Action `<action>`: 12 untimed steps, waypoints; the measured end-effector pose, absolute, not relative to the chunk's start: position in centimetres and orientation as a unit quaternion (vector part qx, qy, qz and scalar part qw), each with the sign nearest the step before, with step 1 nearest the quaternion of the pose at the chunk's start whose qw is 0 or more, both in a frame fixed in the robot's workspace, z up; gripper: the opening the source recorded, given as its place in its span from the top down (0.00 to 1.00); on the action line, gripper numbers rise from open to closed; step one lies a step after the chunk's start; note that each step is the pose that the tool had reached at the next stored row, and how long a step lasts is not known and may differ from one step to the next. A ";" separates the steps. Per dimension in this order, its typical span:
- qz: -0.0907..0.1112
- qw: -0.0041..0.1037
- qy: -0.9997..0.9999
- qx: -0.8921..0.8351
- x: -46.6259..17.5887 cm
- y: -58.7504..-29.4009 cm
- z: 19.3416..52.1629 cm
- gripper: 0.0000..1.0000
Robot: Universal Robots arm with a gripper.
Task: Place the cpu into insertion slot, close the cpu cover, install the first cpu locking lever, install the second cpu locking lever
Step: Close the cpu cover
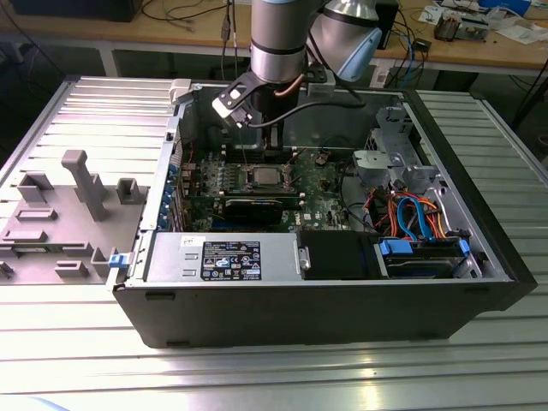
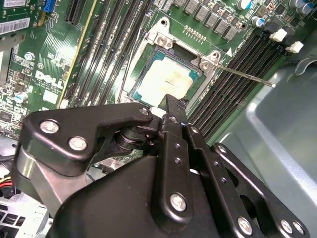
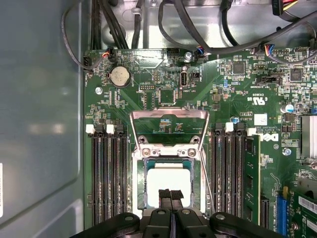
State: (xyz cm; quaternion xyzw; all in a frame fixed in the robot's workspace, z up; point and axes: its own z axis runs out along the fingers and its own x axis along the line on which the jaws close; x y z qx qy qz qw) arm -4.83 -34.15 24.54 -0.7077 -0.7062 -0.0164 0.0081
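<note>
- The arm (image 1: 278, 38) stands almost upright over the open case (image 1: 300, 312), wrist pointing straight down.
- The cover (image 3: 168, 115) lies folded back; I judge a nudge could drop it onto the pincer.
- The cpu (image 3: 168, 179) sits in the slot (image 3: 138, 183); pressing it while askew could bend pins.
- The pincer (image 3: 171, 194) hangs right at the cpu's edge, tips pressed together, holding nothing.

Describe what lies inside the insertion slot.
The cpu lies in the slot, its pale metal top showing. Whatever is beneath the cpu is covered, and the gripper hides part of one edge.
</note>
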 end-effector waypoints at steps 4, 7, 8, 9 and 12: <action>-0.016 0.008 -0.706 -0.708 -4.8 -34.2 24.8 0.89; -0.017 0.008 -0.706 -0.708 -4.8 -34.2 25.0 0.89; -0.016 0.008 -0.706 -0.708 -4.8 -34.2 25.1 0.89; -0.016 0.008 -0.706 -0.708 -4.8 -34.2 25.2 0.89; -0.016 0.008 -0.706 -0.708 -4.8 -34.2 25.4 0.89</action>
